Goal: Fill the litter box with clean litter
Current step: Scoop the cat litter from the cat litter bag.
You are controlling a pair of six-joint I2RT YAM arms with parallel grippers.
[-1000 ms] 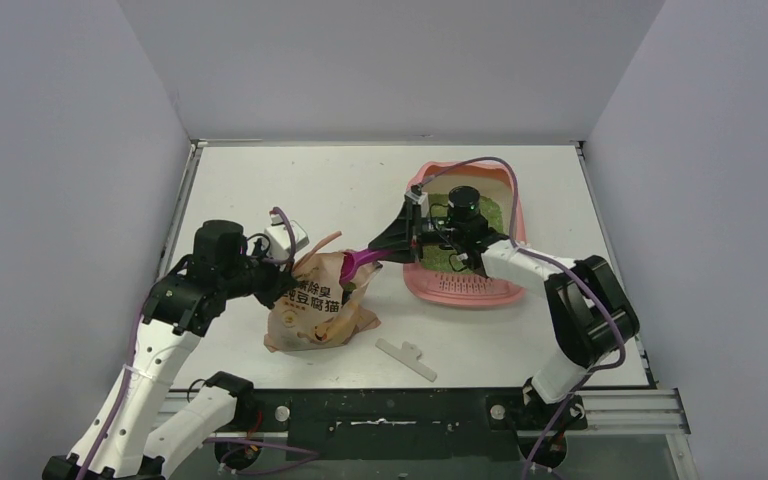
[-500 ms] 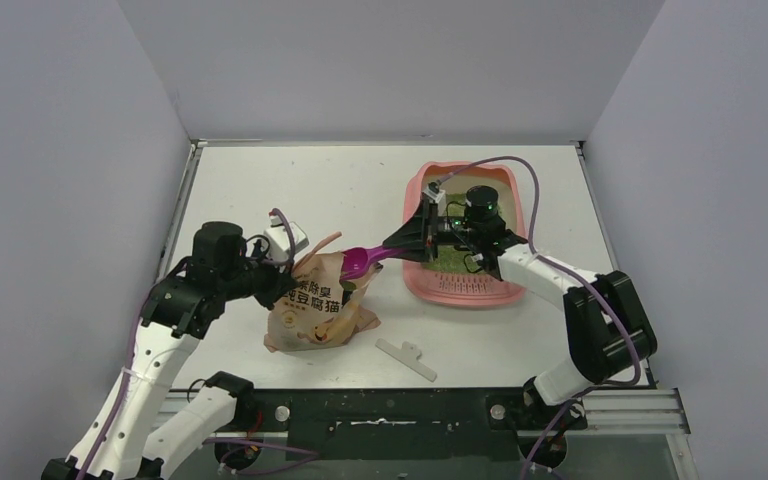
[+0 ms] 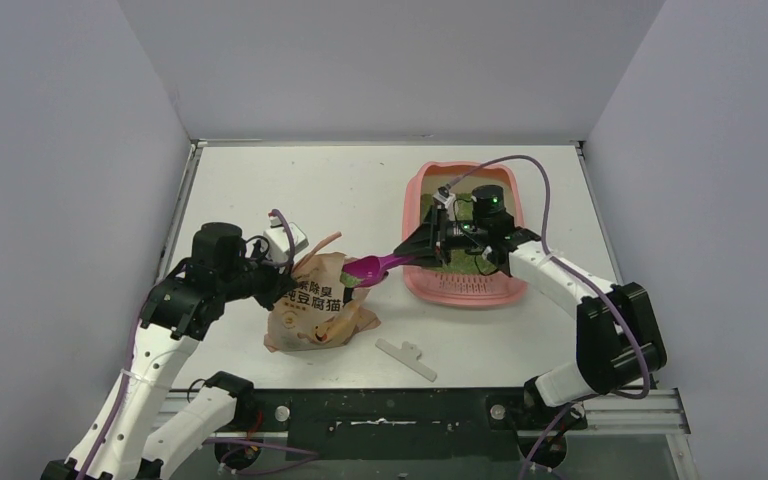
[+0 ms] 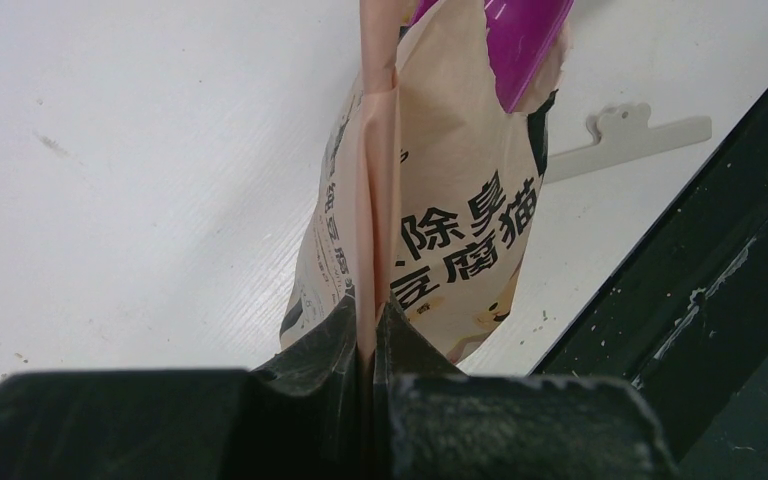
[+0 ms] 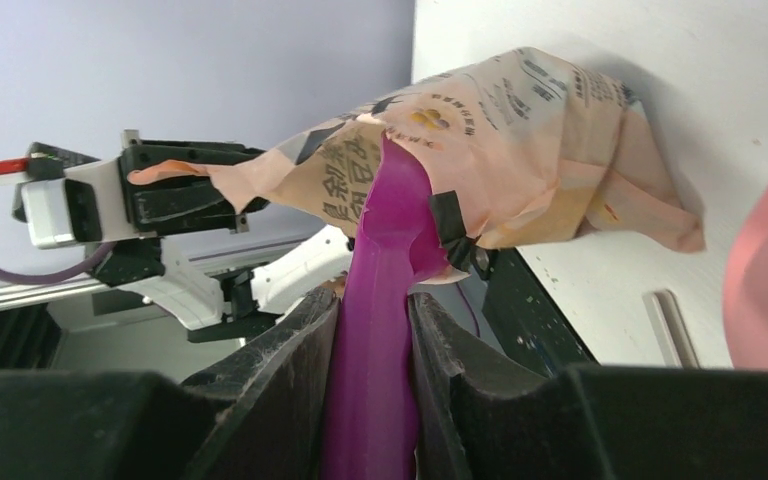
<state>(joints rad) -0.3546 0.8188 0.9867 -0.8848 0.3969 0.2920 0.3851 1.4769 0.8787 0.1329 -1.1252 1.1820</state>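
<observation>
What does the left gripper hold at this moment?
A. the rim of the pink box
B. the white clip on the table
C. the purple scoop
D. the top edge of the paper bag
D: in the left wrist view the left gripper is shut on a fold of the bag, while the scoop sits in the right gripper.

Bag (image 3: 320, 305) crinkled matt paper; scoop (image 3: 368, 267) glossy magenta plastic; litter box (image 3: 460, 292) smooth pink plastic; table (image 3: 290, 180) matt white.
</observation>
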